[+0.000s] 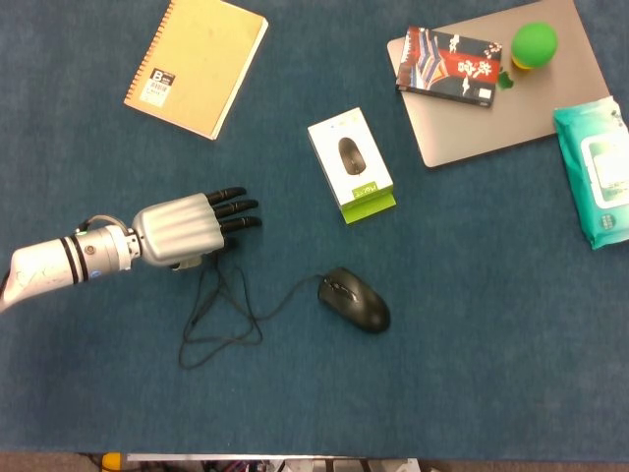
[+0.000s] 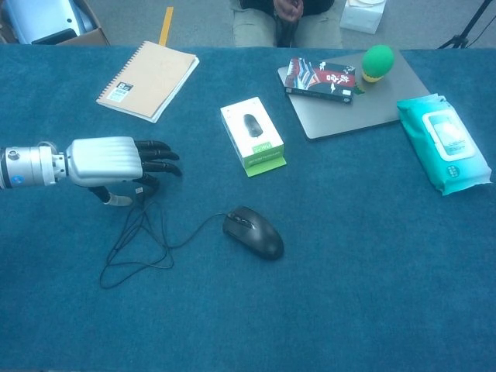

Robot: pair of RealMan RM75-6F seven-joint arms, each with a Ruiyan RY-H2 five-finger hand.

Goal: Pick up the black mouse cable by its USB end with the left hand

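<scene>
The black mouse (image 1: 356,299) (image 2: 254,232) lies on the blue table at the centre. Its black cable (image 1: 221,341) (image 2: 136,265) runs left in loose loops, then climbs to my left hand (image 1: 182,231) (image 2: 108,160). That hand hovers palm down at the left, its dark fingers pointing right. The cable's USB end (image 2: 141,188) sits under the fingers, pinched against the thumb, and the head view mostly hides it. The loops below still rest on the table. My right hand shows in neither view.
A green and white mouse box (image 1: 351,164) lies just right of my hand's fingertips. A yellow spiral notebook (image 1: 196,63) lies at the back left. At the back right, a laptop (image 1: 550,88) carries a book (image 1: 450,64) and a green ball (image 1: 534,43), next to a wet-wipes pack (image 1: 598,175).
</scene>
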